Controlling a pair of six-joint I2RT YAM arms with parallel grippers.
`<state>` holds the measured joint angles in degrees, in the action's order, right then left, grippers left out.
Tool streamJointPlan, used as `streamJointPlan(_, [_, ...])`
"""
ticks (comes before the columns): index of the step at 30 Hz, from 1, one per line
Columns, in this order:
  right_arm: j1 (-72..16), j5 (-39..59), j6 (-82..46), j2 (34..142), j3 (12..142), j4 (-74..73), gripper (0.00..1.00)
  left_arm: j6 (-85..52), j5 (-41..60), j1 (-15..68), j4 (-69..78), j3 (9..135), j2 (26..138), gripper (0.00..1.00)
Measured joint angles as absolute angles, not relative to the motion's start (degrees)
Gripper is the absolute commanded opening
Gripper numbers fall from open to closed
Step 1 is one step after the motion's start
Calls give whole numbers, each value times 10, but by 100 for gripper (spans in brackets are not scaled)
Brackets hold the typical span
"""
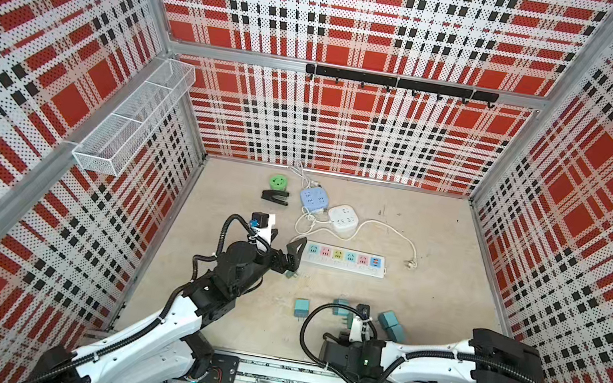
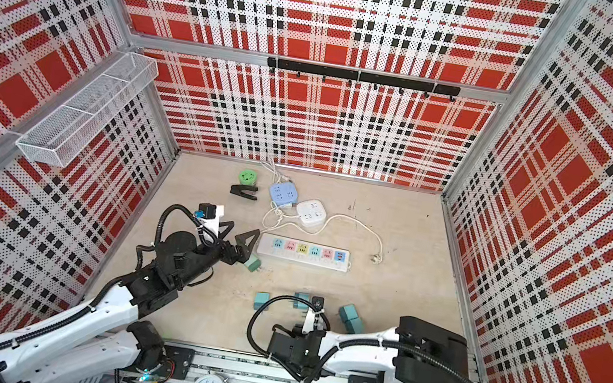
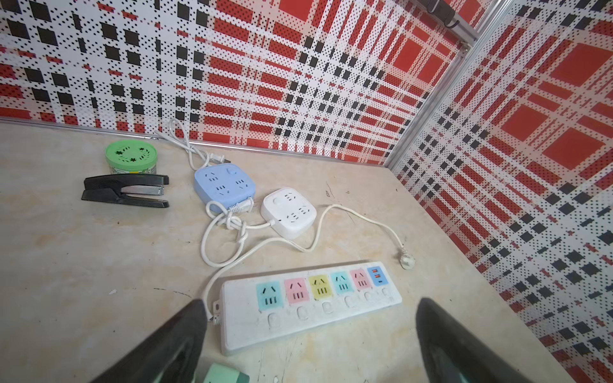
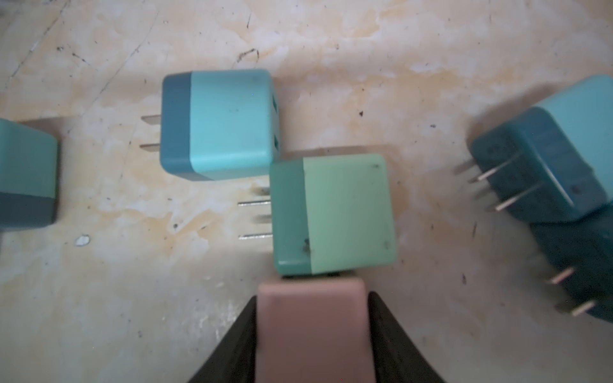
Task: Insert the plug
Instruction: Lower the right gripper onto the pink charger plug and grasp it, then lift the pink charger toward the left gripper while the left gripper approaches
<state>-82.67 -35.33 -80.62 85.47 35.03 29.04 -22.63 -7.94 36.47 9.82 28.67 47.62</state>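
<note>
The white power strip (image 1: 344, 258) with coloured sockets lies mid-table; the left wrist view shows it as the power strip (image 3: 331, 318). My left gripper (image 1: 285, 246) hangs wide open at its left end and holds nothing, as the left gripper (image 3: 310, 303) shows from the wrist. A green plug (image 3: 225, 373) lies on the table just beneath it. My right gripper (image 4: 312, 296) is shut on a pink plug (image 4: 313, 328) near the front of the table. Just beyond the pink plug lie a green plug (image 4: 335, 215) and a blue plug (image 4: 219, 124), prongs sideways.
More teal plugs (image 4: 544, 165) lie loose round the right gripper. At the back are a blue square socket (image 1: 314, 198), a white square socket (image 1: 343, 217) with tangled cords, a green tin (image 1: 278, 182) and a black stapler (image 1: 275, 197). A wire basket (image 1: 132, 117) hangs on the left wall.
</note>
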Motion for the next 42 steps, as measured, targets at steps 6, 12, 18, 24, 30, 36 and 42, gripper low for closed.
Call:
streamJointPlan(6, [-825, -356, -802, 831, 328, 260, 24, -229, -96, 365, 98, 287, 476, 99])
streamJointPlan(12, [-825, -352, -799, 760, 309, 289, 15, -235, -103, 366, 98, 287, 481, 99])
streamJointPlan(18, [-825, -409, -764, 635, 314, 368, 11, -232, -63, 371, 99, 287, 485, 97])
streamJointPlan(24, [-819, -531, -654, 532, 316, 389, 7, -220, -26, 396, 99, 303, 508, 90])
streamJointPlan(30, [-672, -563, -360, 446, 238, 148, 9, -205, 12, 412, 103, 331, 540, 88])
streamJointPlan(36, [-532, -404, -151, 430, 136, -105, 3, -198, 60, 417, 106, 346, 555, 83])
streamJointPlan(42, [-520, -310, -52, 500, 77, -289, 0, -188, 118, 439, 112, 378, 609, 76])
